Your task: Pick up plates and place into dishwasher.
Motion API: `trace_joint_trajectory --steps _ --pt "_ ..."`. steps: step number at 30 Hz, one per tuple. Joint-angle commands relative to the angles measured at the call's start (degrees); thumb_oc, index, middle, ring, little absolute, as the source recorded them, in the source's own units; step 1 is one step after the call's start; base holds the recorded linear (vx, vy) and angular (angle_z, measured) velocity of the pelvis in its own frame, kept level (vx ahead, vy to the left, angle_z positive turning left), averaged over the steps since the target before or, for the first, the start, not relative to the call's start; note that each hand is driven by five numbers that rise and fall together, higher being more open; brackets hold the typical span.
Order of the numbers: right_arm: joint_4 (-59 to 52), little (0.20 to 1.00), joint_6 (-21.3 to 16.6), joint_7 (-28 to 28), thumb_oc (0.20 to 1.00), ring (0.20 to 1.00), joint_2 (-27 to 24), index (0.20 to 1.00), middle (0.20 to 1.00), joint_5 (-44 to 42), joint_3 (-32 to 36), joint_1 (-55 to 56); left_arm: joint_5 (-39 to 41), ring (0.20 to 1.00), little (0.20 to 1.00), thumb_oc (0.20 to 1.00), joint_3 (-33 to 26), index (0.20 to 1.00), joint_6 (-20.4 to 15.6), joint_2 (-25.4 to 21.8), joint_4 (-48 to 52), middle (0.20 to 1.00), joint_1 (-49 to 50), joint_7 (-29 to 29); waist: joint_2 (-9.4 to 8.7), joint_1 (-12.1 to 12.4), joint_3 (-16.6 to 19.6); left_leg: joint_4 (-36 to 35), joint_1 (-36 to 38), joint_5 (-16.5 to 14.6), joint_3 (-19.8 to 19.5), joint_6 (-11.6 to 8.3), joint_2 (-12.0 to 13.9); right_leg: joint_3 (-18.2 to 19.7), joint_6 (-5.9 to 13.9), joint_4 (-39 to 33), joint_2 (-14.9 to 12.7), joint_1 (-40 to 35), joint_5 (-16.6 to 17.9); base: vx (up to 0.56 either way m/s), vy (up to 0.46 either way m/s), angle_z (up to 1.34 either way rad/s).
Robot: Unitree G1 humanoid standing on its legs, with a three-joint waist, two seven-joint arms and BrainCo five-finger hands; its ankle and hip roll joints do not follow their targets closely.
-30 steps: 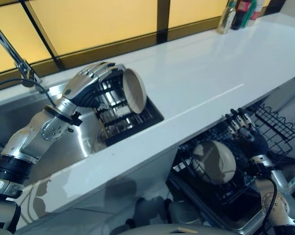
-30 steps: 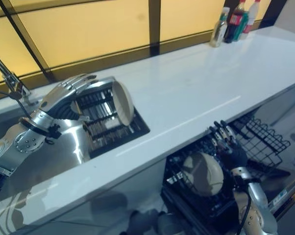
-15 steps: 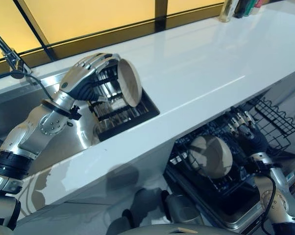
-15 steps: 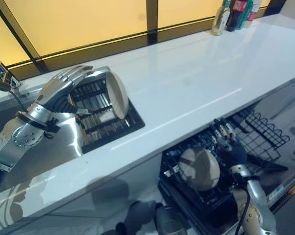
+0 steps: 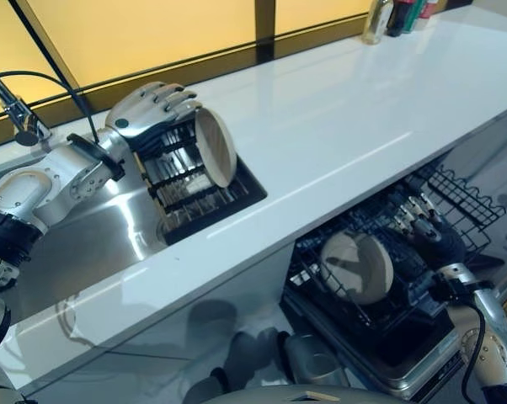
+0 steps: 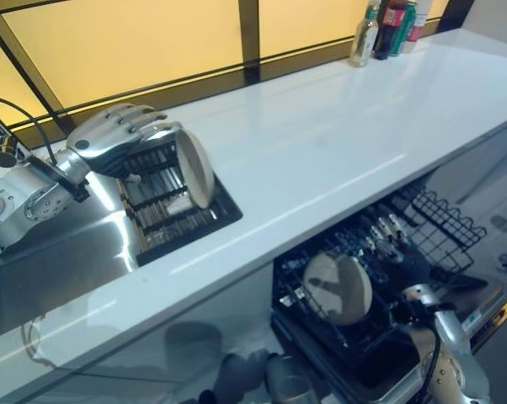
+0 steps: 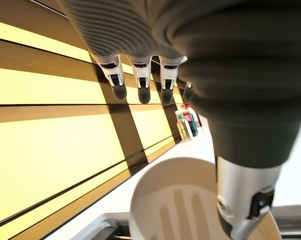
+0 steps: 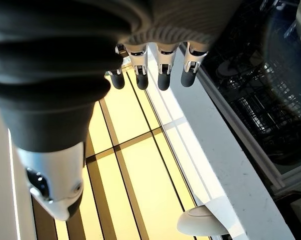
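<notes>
Left hand [image 5: 152,109]: silver fingers with dark tips extended and only loosely bent, arched over the top rim of a round, matte cream plate [image 5: 216,147]. In the left wrist view the fingertips [image 7: 141,91] stand clear above the plate rim and the thumb hangs in front of its face; no grasp is closed on it. The plate stands on edge in a black slatted drying rack [image 5: 190,181], at the rack's right end, inside the polished steel sink [image 5: 85,244] set into the left part of the glossy white counter [image 5: 346,118].

Right hand [image 5: 426,231]: fingers straight and spread, holding nothing, poised over the black wire dishwasher rack [image 5: 388,278] beneath the counter's front edge. A second round cream plate [image 5: 356,268] stands upright in that rack, just beside the hand and apart from it.

Several bottles [image 6: 388,21] are grouped at the counter's far right corner, against the amber window panels [image 5: 152,34].
</notes>
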State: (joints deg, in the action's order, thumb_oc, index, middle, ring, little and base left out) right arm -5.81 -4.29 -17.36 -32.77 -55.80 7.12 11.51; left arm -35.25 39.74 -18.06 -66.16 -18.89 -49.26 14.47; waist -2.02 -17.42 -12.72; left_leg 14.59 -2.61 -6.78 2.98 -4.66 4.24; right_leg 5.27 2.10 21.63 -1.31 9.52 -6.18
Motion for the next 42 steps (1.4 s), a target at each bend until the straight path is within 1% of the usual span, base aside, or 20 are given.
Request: trace_joint_trajectory --steps 1,5,7,10,13,15,17,21,24,28,29,30,32,34,40,42 --pt "-2.2 1.000 -2.9 -1.1 1.000 1.000 -2.1 1.000 1.000 -1.1 2.2 -0.4 -0.7 1.000 1.000 1.000 -2.6 1.000 1.8 1.3 -2.2 1.000 -3.6 2.2 0.39 -0.9 2.4 1.6 -2.0 3.1 2.0 0.88 3.8 3.5 5.85 -5.5 -1.7 2.3 5.6 0.08 -0.026 0.00" --pt "-1.7 1.000 -2.1 -1.7 1.000 1.000 -2.0 1.000 1.000 -0.8 2.8 0.2 -2.6 1.000 1.000 1.000 -2.6 1.000 1.7 2.6 -4.7 1.000 -2.7 2.7 0.05 -1.5 2.5 1.9 -1.5 3.1 2.6 0.83 4.0 3.7 6.05 -5.6 -1.8 1.8 5.7 0.07 -0.024 -0.04" --pt "-1.3 1.000 -2.0 -2.2 1.000 1.000 -1.7 1.000 1.000 -0.5 2.9 0.2 -4.0 1.000 1.000 1.000 -2.3 1.000 1.9 3.0 -6.0 1.000 -2.7 4.0 0.00 -1.9 2.4 2.0 -1.2 3.1 3.1 0.76 4.2 3.7 6.13 -5.5 -1.9 1.7 5.8 0.05 -0.009 -0.06" --pt "-1.1 1.000 -2.2 -3.0 1.000 1.000 -1.9 1.000 1.000 -0.8 3.3 0.9 -7.5 1.000 1.000 1.000 -2.1 1.000 2.2 3.3 -7.4 1.000 -2.5 6.7 -0.27 -2.4 2.5 2.1 -0.9 3.1 3.6 0.71 4.2 4.0 6.29 -5.5 -1.9 1.5 5.9 0.06 -0.011 -0.01" --pt "-1.0 1.000 -2.0 -3.7 1.000 1.000 -2.5 1.000 1.000 -1.2 3.9 1.9 -11.9 1.000 1.000 1.000 -2.0 1.000 1.7 3.1 -8.6 1.000 -1.8 7.7 -0.50 -2.8 2.7 2.5 -0.4 2.9 4.1 0.77 4.4 4.2 6.37 -5.4 -2.0 1.2 6.0 0.11 -0.014 -0.06" --pt "-0.8 1.000 -1.6 -4.1 1.000 1.000 -2.8 1.000 1.000 -1.0 4.4 2.1 -14.5 1.000 1.000 1.000 -1.5 1.000 1.1 3.2 -9.7 1.000 -1.6 6.8 -0.62 -3.1 2.8 2.8 -0.1 2.8 4.3 0.76 4.5 4.4 6.44 -5.4 -2.0 0.8 6.1 0.10 -0.018 -0.04" --pt "-1.0 1.000 -1.2 -4.1 1.000 1.000 -3.3 1.000 1.000 -1.1 4.7 2.5 -15.8 1.000 1.000 1.000 -0.3 1.000 1.5 2.8 -9.9 1.000 -1.9 5.9 -0.68 -3.3 2.8 3.1 0.1 2.8 4.3 0.77 4.5 4.5 6.50 -5.2 -2.1 0.7 6.2 0.08 -0.019 -0.05" --pt "-1.6 1.000 -1.2 -3.5 1.000 1.000 -4.1 1.000 1.000 -1.7 4.8 3.2 -16.0 1.000 1.000 1.000 2.3 1.000 2.2 2.6 -10.5 1.000 -4.2 4.6 -0.94 -3.7 2.5 3.5 0.2 2.7 4.2 0.80 4.7 4.4 6.63 -4.6 -2.1 0.8 6.1 0.06 -0.031 -0.01" --pt "-1.8 1.000 -1.8 -3.1 1.000 1.000 -4.2 1.000 1.000 -1.8 4.7 3.8 -17.1 1.000 1.000 1.000 4.2 1.000 2.4 3.3 -11.0 1.000 -5.7 2.6 -1.23 -4.1 2.3 3.8 -0.2 2.9 4.3 0.77 4.9 4.5 6.75 -4.2 -2.1 1.1 6.2 0.03 -0.050 -0.02" --pt "-1.3 1.000 -2.6 -3.0 1.000 1.000 -4.3 1.000 1.000 -1.7 5.0 3.7 -19.5 1.000 1.000 1.000 6.8 1.000 4.1 4.9 -14.4 1.000 -8.0 -1.8 -1.55 -4.8 1.9 4.2 -0.5 3.0 4.4 0.80 5.0 4.5 6.83 -3.7 -1.9 1.5 6.2 0.01 -0.053 -0.03" --pt "-1.1 1.000 -2.5 -3.1 1.000 1.000 -4.2 1.000 1.000 -1.4 5.0 3.4 -19.8 0.200 0.200 0.200 7.5 0.200 5.2 5.7 -15.8 0.200 -8.6 -3.3 -1.60 -5.0 1.8 4.2 -0.6 3.0 4.5 0.83 5.1 4.6 6.83 -3.7 -1.8 1.6 6.3 0.01 -0.043 -0.03" --pt "-0.9 1.000 -2.3 -2.9 1.000 1.000 -4.2 1.000 1.000 -1.3 5.2 3.1 -20.5 0.200 0.200 0.200 8.1 0.200 6.6 6.2 -16.7 0.200 -9.0 -4.6 -1.71 -5.2 1.7 4.3 -0.7 3.1 4.6 0.76 5.1 4.6 6.86 -3.6 -1.9 1.7 6.5 0.02 -0.038 -0.04" --pt "-0.5 1.000 -2.2 -3.1 1.000 1.000 -4.4 1.000 1.000 -1.1 5.3 3.0 -21.1 0.200 0.200 0.200 8.7 0.200 7.0 6.9 -19.3 0.200 -9.5 -3.9 -1.80 -5.5 1.7 4.2 -0.5 3.2 4.9 0.70 5.2 4.8 6.98 -3.6 -1.8 1.6 6.6 0.04 -0.037 -0.05" --pt "-0.3 1.000 -1.9 -3.6 1.000 1.000 -4.3 1.000 1.000 -1.2 5.7 3.3 -22.3 0.200 0.200 0.200 8.5 0.200 6.7 7.3 -21.1 0.200 -9.3 -1.6 -2.06 -5.6 1.7 4.5 -0.4 3.2 5.0 0.76 5.2 4.9 6.98 -3.6 -1.9 1.4 6.7 0.05 -0.050 -0.12" --pt "0.0 1.000 -2.1 -5.7 1.000 1.000 -3.4 1.000 1.000 -1.2 6.5 5.0 -25.2 0.200 0.200 0.200 7.7 0.200 6.7 6.7 -22.1 0.200 -7.9 1.9 -2.45 -5.6 1.7 5.0 -0.2 3.2 5.4 0.55 5.7 4.5 7.06 -3.7 -2.0 0.9 6.8 0.01 -0.026 -0.11" --pt "-0.2 1.000 -2.0 -6.2 1.000 1.000 -3.5 1.000 1.000 -1.5 6.8 5.8 -25.4 0.200 0.200 0.200 7.2 0.200 6.1 6.1 -21.6 0.200 -7.2 2.7 -2.44 -5.6 1.7 5.0 0.1 3.2 5.7 0.47 5.7 4.4 7.07 -3.7 -2.2 0.5 6.7 0.04 0.011 0.04"
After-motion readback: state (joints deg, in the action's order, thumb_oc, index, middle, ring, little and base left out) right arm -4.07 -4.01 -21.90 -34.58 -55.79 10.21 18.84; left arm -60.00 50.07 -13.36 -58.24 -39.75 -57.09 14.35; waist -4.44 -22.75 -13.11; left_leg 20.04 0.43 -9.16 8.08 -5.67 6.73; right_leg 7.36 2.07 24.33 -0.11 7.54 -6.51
